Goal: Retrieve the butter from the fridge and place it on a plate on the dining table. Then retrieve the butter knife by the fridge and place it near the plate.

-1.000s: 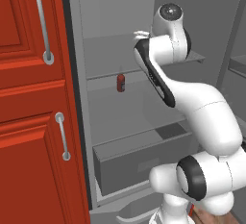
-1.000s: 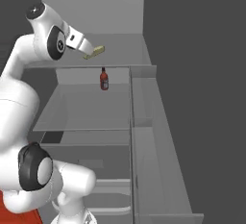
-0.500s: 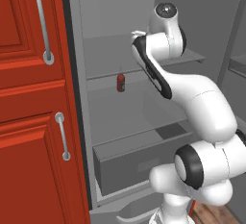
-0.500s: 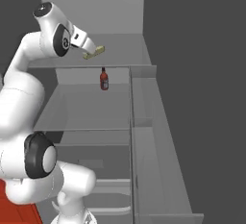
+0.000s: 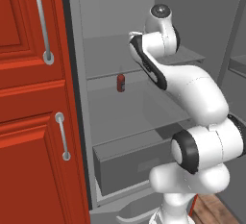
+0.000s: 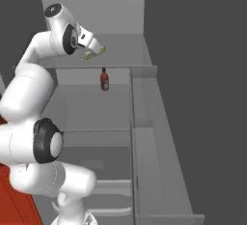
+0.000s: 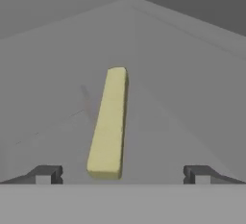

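The fridge (image 5: 105, 6) stands open in front of me. The butter (image 7: 109, 122), a pale-yellow stick, lies on its upper grey shelf, lengthwise away from the hand. My gripper (image 7: 122, 174) is open, with one fingertip on either side of the stick's near end and not touching it. In the right base view the gripper (image 6: 95, 49) hovers just over the butter (image 6: 91, 54) on the upper shelf (image 6: 120, 50). The plate, the dining table and the butter knife are out of view.
A small dark-red bottle (image 5: 120, 82) stands on the middle shelf, below the hand, also seen as the bottle (image 6: 104, 79). A grey drawer (image 5: 129, 165) sits low in the fridge. Red cabinets (image 5: 29, 122) with metal handles flank the fridge's left side. The door's inner shelves (image 6: 144, 122) run along the right.
The arm's upper joints have shifted a little further into the fridge. The gripper stays open at the butter, which has not moved.
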